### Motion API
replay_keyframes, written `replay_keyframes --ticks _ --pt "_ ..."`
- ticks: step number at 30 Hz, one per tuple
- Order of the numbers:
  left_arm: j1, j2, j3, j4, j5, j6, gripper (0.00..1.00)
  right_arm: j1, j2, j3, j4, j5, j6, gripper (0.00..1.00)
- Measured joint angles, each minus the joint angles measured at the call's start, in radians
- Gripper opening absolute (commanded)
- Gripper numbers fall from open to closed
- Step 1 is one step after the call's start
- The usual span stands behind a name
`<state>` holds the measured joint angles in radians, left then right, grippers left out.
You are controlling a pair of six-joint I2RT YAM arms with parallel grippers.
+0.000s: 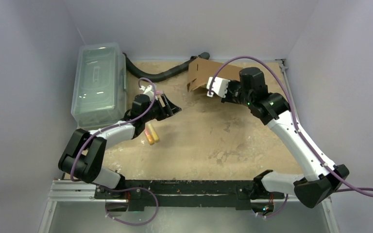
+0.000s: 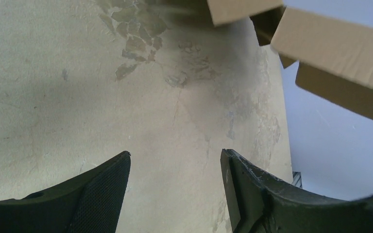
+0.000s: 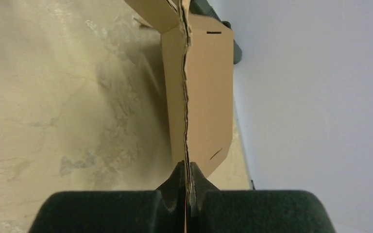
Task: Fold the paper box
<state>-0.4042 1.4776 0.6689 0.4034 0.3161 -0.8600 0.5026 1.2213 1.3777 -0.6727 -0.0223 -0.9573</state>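
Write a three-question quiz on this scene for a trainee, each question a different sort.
1. True or false: the left end effector is gripping the paper box.
2. What does the right end effector pinch? A) a cardboard edge of the box B) a black hose C) a bin lid
3. Fill in: seen from the top camera, the clear lidded bin sits on the far ____ side of the table.

Key
1. False: its jaws stand apart over the table, holding nothing.
2. A
3. left
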Motion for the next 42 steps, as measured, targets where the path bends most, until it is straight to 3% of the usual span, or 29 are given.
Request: replay_keyframes --ticks 6,8,13,16,22,34,42 --pt "0.003 -0.039 -0.006 -0.027 -0.019 0.062 0.72 0.001 -0.010 0.027 -0.048 -0.006 0.005 0.00" --pt "0.009 -0.084 -0.006 -0.054 -0.033 0.105 0.74 0.000 0.011 0.132 -0.102 -0.005 0.001 0.00" --pt "0.048 -0.254 -0.004 -0.126 -0.077 0.212 0.85 -0.008 0.096 0.606 -0.233 -0.029 -0.006 0.00" --pt "0.061 -0.354 0.013 -0.180 -0.120 0.260 0.92 -0.008 0.051 0.706 -0.254 -0.051 -0.017 0.00" --pt "0.062 -0.464 0.036 -0.238 -0.143 0.295 0.92 -0.006 -0.090 0.549 -0.318 -0.046 -0.046 0.00" --pt "0.062 -0.479 -0.176 -0.161 -0.018 0.122 0.91 -0.006 0.042 0.459 -0.437 -0.084 -0.076 0.00" --pt "0.062 -0.407 -0.188 -0.108 0.000 0.075 0.91 -0.005 0.048 0.414 -0.447 -0.133 -0.076 0.00"
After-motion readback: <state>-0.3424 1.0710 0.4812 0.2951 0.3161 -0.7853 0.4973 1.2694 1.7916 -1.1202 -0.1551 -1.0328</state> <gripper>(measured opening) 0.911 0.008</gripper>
